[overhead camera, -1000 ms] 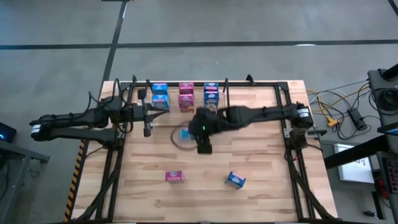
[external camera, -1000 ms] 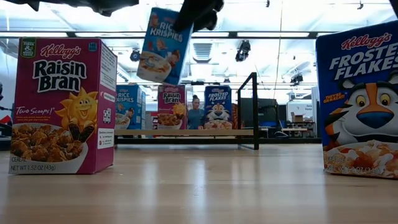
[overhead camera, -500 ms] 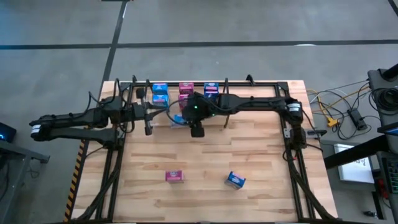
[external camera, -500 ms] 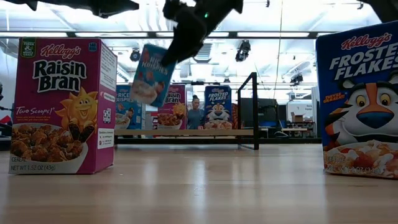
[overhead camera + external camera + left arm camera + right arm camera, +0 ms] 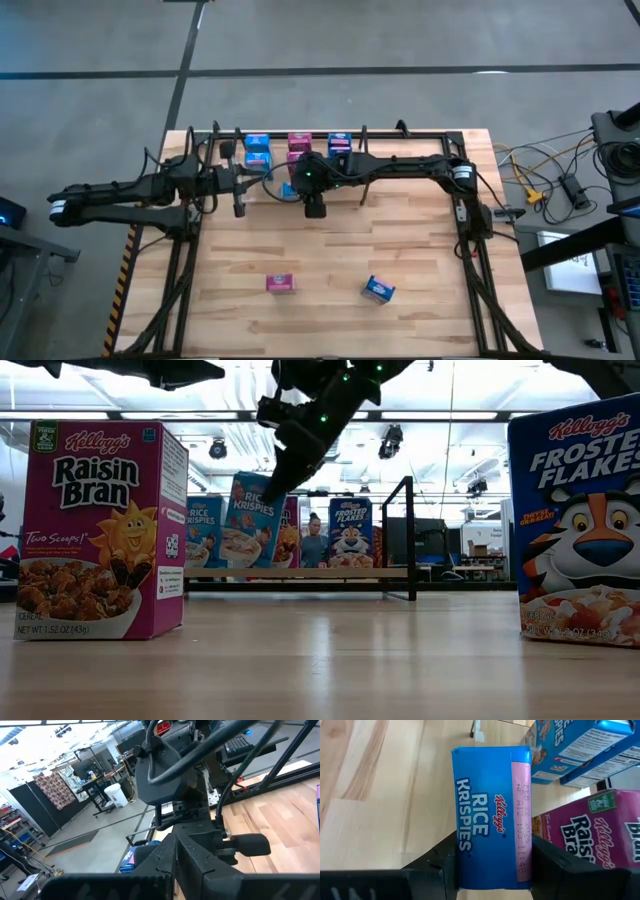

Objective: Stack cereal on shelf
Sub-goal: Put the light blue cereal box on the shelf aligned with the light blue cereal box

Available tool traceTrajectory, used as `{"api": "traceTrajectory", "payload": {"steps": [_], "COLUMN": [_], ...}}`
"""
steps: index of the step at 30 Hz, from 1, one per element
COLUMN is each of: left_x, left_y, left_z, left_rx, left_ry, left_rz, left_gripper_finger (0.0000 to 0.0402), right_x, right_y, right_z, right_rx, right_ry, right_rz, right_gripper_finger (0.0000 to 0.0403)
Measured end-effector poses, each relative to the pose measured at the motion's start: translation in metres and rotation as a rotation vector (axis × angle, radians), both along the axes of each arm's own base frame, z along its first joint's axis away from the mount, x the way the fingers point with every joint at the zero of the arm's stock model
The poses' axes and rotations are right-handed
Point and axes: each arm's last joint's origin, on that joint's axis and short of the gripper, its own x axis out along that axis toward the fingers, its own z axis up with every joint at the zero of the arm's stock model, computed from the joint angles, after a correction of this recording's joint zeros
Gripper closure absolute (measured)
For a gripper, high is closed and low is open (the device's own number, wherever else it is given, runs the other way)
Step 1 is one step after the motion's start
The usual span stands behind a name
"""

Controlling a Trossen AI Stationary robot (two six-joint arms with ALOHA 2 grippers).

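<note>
right end effector [image 5: 492, 865] pinching the small blue rice krispies cereal box [image 5: 490, 815] should lower it level, settling it at nine o'clock of the magenta raisin bran box [image 5: 590, 832] on the black wire shelf [image 5: 420, 135].

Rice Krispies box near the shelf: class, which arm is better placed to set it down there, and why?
Right. The right pincer is shut on the Rice Krispies box, right by the shelf beside a Raisin Bran box. The left pincer waits shut and empty near the shelf's left end.

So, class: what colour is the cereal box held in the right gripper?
Bright blue Rice Krispies box; clearest in the right wrist view.
</note>
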Motion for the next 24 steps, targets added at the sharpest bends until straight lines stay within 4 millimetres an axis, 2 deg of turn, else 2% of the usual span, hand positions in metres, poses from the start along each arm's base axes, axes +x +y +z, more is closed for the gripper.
{"api": "traceTrajectory", "payload": {"steps": [24], "left_x": [0.0002], "left_y": [0.0], "left_z": [0.0001], "left_rx": [0.004], "left_ry": [-0.001], "left_rz": [-0.001], "left_gripper_finger": [0.0401], "right_x": [0.0003], "right_y": [-0.0011], "right_z": [-0.0009], "right_rx": [0.007], "right_ry": [-0.001], "right_rz": [-0.01], "right_gripper_finger": [0.0221]}}
